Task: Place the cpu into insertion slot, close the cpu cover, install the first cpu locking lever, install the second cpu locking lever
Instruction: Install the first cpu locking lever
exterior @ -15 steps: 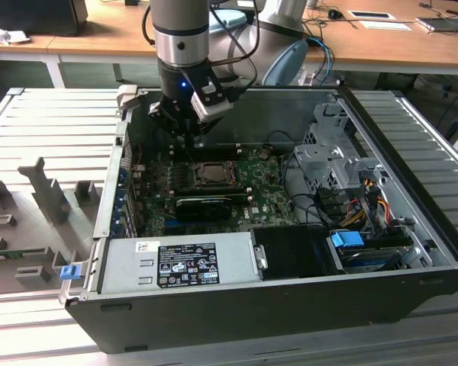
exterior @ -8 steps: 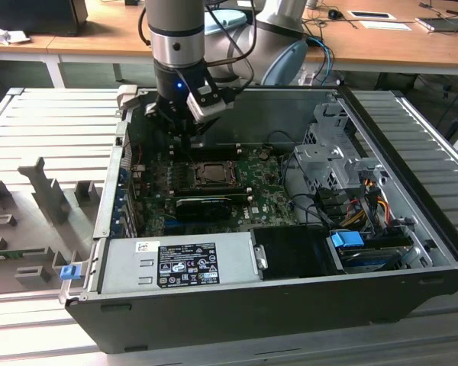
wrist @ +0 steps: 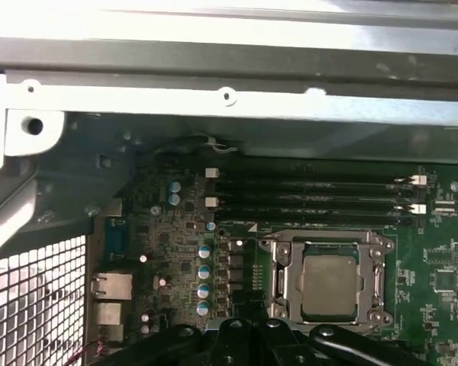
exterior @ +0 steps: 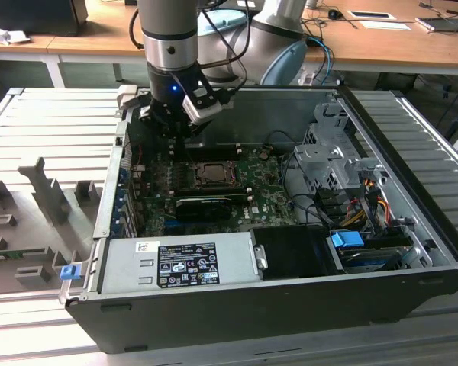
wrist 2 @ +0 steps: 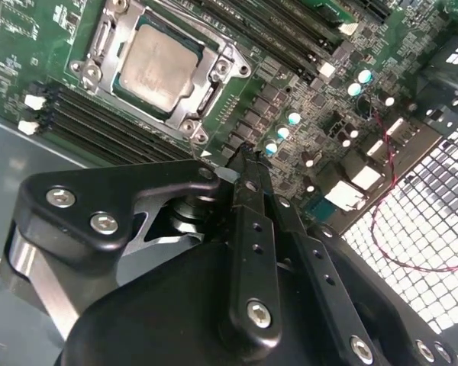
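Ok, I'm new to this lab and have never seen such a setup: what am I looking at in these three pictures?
A robot arm with a gripper hangs over an open computer case on a slatted metal table. The exterior view is from a camera off the arm; both wrist views come from cameras riding on it, looking at the green motherboard. The cpu already sits on the board, framed by the silvery cpu cover. I see nothing in the gripper.
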Action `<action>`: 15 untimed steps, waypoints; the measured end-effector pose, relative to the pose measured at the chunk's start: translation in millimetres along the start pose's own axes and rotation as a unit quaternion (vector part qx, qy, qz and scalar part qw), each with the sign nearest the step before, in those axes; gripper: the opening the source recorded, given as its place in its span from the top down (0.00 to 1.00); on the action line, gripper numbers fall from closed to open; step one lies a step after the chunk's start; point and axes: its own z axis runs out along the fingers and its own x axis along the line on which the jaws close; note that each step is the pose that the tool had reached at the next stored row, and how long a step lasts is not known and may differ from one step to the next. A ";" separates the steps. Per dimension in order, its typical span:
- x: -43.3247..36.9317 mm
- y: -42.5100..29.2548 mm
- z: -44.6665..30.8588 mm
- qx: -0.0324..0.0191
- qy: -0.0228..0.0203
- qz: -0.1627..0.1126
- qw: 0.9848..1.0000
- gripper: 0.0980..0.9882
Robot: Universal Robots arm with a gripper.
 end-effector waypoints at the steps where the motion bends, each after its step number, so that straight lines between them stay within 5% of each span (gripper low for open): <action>1: 1.5 0.1 0.2 0.000 0.000 -0.001 1.000 0.99; 8: 6.2 1.8 2.1 -0.001 0.000 -0.008 1.000 0.99; 15: 8.4 12.2 5.2 -0.002 0.000 -0.011 1.000 0.99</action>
